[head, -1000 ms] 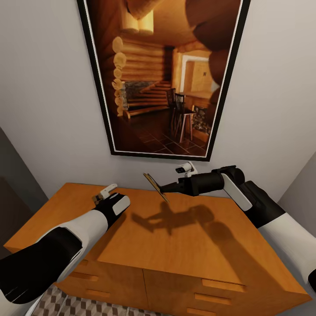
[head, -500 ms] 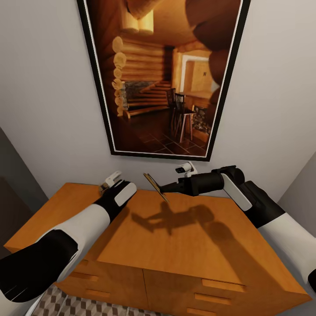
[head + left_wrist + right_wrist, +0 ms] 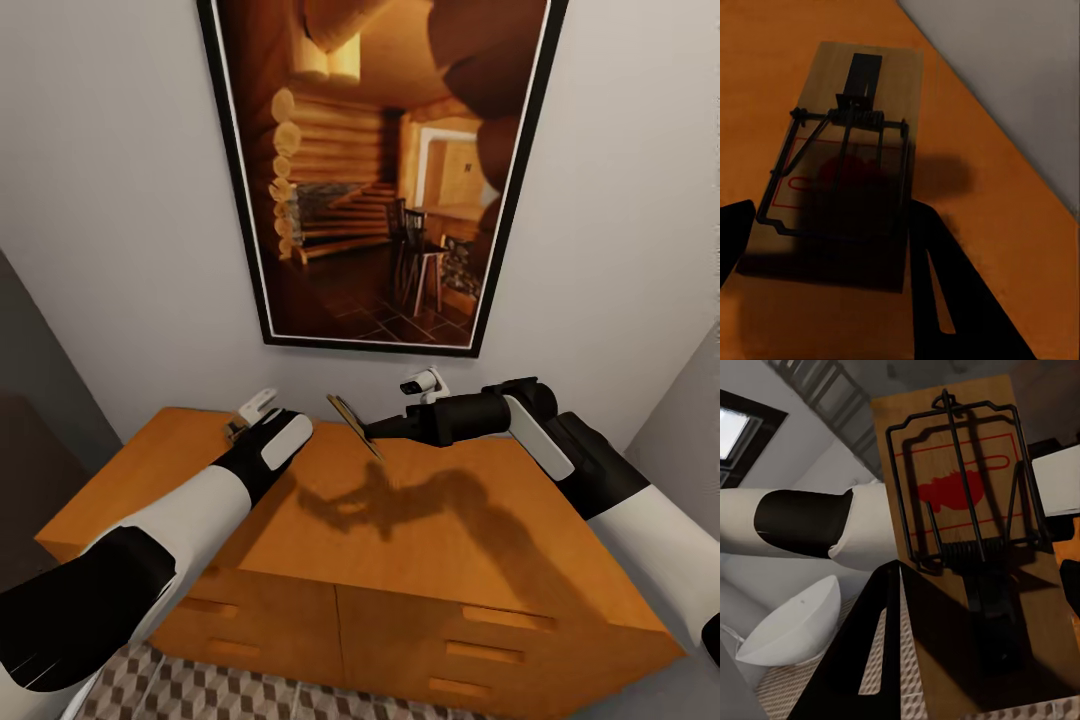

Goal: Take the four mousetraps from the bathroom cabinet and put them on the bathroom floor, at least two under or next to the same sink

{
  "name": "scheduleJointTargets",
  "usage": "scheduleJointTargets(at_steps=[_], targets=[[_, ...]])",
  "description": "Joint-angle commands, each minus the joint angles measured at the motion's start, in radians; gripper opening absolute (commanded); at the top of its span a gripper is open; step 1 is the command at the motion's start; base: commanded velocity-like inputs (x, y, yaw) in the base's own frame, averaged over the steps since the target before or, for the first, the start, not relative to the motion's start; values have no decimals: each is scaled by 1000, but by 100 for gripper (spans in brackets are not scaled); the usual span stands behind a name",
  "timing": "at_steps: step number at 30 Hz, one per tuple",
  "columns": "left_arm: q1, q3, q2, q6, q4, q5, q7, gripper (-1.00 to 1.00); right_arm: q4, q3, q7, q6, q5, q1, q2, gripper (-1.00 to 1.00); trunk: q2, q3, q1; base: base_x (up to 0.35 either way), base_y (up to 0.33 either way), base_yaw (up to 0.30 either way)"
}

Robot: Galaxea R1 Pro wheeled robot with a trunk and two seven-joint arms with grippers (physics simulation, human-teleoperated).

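Orange cabinet (image 3: 420, 560) stands against a grey wall under a framed picture (image 3: 375, 170). My right gripper (image 3: 372, 430) is clamped on a trap (image 3: 352, 421), held tilted in the air above the top. My left gripper (image 3: 240, 425) is low near the back edge, fingers (image 3: 945, 300) closed on a second trap (image 3: 847, 150), held lifted off the wood.

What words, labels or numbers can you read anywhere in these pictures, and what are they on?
None can be read.
Mousetrap held in the right pincer: red outline and red blob printed on the board, no letters.
Mousetrap held in the left pincer: red markings, shadowed, no legible text.
Framed picture: a small mark on a pale panel, too blurred to read.
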Motion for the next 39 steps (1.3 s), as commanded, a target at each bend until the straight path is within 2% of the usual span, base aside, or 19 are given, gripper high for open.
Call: scheduleJointTargets(at_steps=[1,19,25,33,36,39], targets=[[0,0,0,4,0,-2,1,-100,0,0,0,3,-2,0,0,-100,0,0,0,-282,115,0],[7,-1,0,5,12,-2,-7,-100,0,0,-35,3,-2,0,1,-100,0,0,0,-280,84,0],[8,-2,-1,5,46,-2,-16,-100,1,0,-53,3,-2,0,1,-100,0,0,0,-74,2,0],[8,-3,-1,13,88,-3,-108,-100,1,0,-71,3,-1,0,0,-100,0,3,0,-5,0,-91],[8,-4,-3,58,74,-3,-117,-100,1,0,-113,3,-1,0,-1,-100,0,5,0,0,0,-227],[7,-2,-1,170,-6,-3,-116,-100,1,0,-136,2,-2,0,-1,-100,0,7,0,0,0,-206]])
